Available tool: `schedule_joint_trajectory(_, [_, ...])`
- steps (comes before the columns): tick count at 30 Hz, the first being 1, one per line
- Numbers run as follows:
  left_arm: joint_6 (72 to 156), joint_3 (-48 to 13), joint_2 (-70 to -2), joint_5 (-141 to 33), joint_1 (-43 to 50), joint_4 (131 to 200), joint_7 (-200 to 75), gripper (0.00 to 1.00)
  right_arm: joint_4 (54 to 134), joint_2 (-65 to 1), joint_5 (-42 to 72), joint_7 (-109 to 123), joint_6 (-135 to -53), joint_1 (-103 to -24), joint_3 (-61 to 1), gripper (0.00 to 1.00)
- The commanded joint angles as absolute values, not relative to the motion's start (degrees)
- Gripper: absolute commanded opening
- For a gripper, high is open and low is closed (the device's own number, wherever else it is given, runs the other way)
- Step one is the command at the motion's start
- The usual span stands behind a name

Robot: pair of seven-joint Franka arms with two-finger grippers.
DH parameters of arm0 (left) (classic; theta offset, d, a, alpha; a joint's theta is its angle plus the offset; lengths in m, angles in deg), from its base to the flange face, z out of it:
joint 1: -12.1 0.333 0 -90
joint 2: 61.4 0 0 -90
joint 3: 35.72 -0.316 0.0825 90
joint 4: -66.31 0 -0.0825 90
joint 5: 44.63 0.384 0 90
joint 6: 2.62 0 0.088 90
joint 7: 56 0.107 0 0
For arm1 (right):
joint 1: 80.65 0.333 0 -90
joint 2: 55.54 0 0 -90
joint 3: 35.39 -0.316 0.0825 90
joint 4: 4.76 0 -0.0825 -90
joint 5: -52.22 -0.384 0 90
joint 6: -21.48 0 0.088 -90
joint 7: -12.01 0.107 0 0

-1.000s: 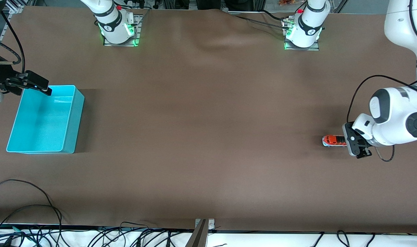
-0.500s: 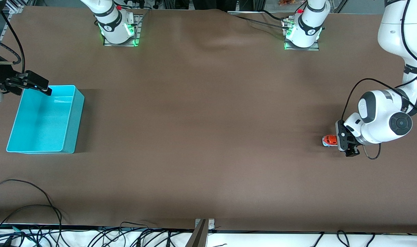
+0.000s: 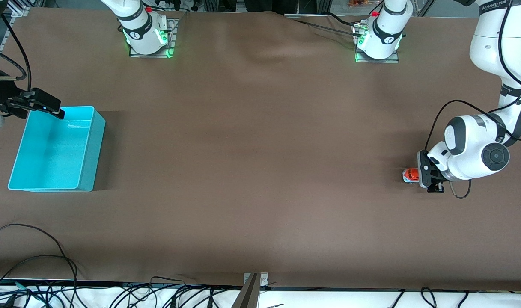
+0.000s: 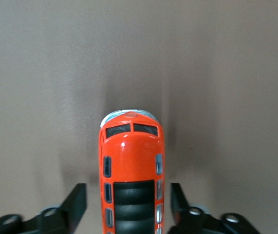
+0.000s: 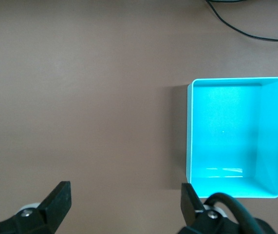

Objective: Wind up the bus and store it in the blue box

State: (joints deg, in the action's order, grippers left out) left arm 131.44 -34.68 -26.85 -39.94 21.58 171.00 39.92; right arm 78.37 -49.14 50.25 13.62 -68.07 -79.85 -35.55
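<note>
The left arm bends down low at about 3 o'clock of the front view, and the left gripper [image 3: 424,176] [image 4: 127,196] stands around the bus [image 3: 410,174] [image 4: 131,161] on the table [image 3: 260,171], its fingers [image 4: 78,202] mostly wide with a thin gap on each side. The right gripper [image 3: 46,107] [image 5: 124,195] hangs at about 9 o'clock over the edge of the blue box [image 3: 55,145] [image 5: 236,136], fingers wide and holding nothing. The front view hides most of the bus under the left gripper, while the left wrist view shows its windscreen and dark roof, and the right wrist view shows the whole empty box, the table beside it and a cable.
</note>
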Motion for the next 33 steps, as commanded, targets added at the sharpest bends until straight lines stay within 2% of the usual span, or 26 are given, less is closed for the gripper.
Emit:
schedule_joint_trajectory(1, [132.6, -34.2, -26.4, -39.2, 22.3, 171.5, 40.9, 0.41, 77.1, -48.7, 50.8, 13.9, -67.6, -79.8, -35.5, 1.00])
schedule_joint_trajectory(4, [132.6, -34.1, -26.4, -39.2, 22.2, 171.5, 40.8, 0.29, 77.1, -48.7, 50.8, 13.9, -67.6, -79.8, -35.5, 1.00])
schedule_joint_trajectory(6, [132.6, -34.1, -26.5, -39.2, 22.1, 171.5, 40.9, 0.27, 77.1, -48.7, 50.8, 13.9, -67.6, -79.8, -35.5, 1.00])
schedule_joint_trajectory(12, [132.1, -33.6, -27.2, -39.2, 21.2, 171.4, 40.9, 0.25, 77.1, -48.7, 50.8, 13.9, -67.6, -79.8, -35.5, 1.00])
schedule_joint_trajectory(22, [129.7, -26.8, -29.0, -38.9, 20.7, 171.3, 35.7, 0.25, 77.1, -48.7, 50.8, 13.9, -67.6, -79.8, -35.5, 1.00])
schedule_joint_trajectory(33, [130.0, -26.5, -26.8, -38.7, 19.1, 171.6, 31.4, 0.27, 77.1, -48.7, 50.8, 13.9, -67.6, -79.8, -35.5, 1.00])
